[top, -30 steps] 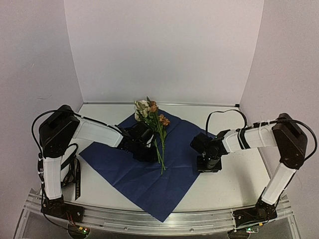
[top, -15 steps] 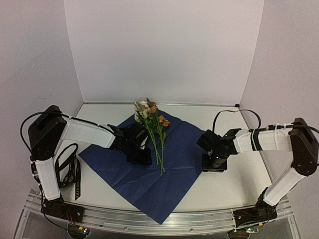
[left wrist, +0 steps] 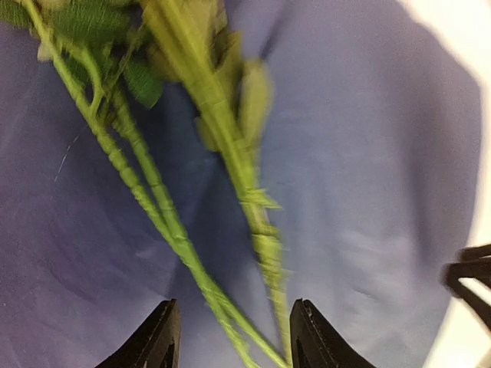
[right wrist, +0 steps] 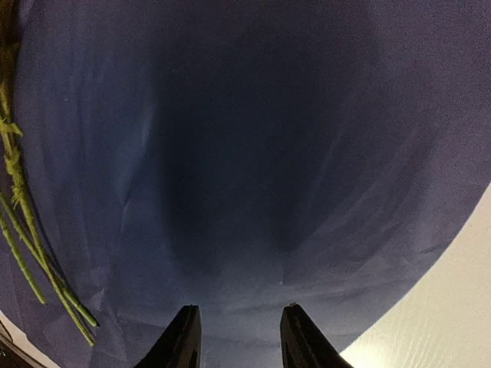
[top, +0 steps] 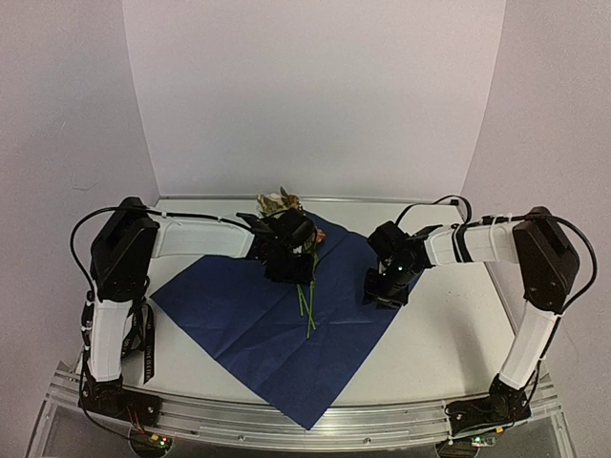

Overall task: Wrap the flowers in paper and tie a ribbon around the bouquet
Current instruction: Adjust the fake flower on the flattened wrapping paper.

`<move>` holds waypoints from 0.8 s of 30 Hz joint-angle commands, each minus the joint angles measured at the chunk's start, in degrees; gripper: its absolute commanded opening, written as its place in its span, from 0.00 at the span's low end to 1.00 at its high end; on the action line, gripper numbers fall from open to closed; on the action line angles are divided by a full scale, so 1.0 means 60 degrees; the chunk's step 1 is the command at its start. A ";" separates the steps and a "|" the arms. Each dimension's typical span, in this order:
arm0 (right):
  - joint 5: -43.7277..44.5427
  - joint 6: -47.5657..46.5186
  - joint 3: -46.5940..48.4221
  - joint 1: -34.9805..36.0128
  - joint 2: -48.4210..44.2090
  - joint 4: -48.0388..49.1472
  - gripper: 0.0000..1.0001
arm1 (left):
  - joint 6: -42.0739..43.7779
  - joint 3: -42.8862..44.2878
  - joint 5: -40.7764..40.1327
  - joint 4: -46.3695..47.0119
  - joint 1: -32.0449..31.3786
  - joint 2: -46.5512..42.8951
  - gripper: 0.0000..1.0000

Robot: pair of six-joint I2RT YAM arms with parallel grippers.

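White table (top: pixel 449 329), navy paper (top: pixel 253 320), seemingly creased

From above, my left pincer (top: pixel 291 263) and its wrist cover the middle of the flowers (top: pixel 280 201). I only get a few blooms at the far corner of the paper (top: pixel 239 315) and the stem ends nearer me. The right pincer (top: pixel 383 290) hides its own jaws from that camera. Near the surface's left edge the ribbon (top: pixel 149 351) runs partly behind the left arm, its lettering too small to read. In the left wrist view the stems are smeared with blur and run off the top edge. A dark shape (left wrist: pixel 469 280) is clipped at the right edge, and it is my right pincer. In the right wrist view the stems run off the left edge.
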 commanded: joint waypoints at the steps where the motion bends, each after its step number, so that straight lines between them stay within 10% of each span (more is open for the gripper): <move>1: -0.0259 0.0265 0.0181 -0.0164 0.0386 0.0466 0.35 | 0.0321 0.0730 -0.0704 -0.0949 0.0146 0.0563 0.50; 24: 0.1393 0.1288 -0.0801 -0.0283 0.0196 0.0321 0.27 | 0.0956 -0.0701 0.0299 -0.0232 0.0402 -0.1099 0.00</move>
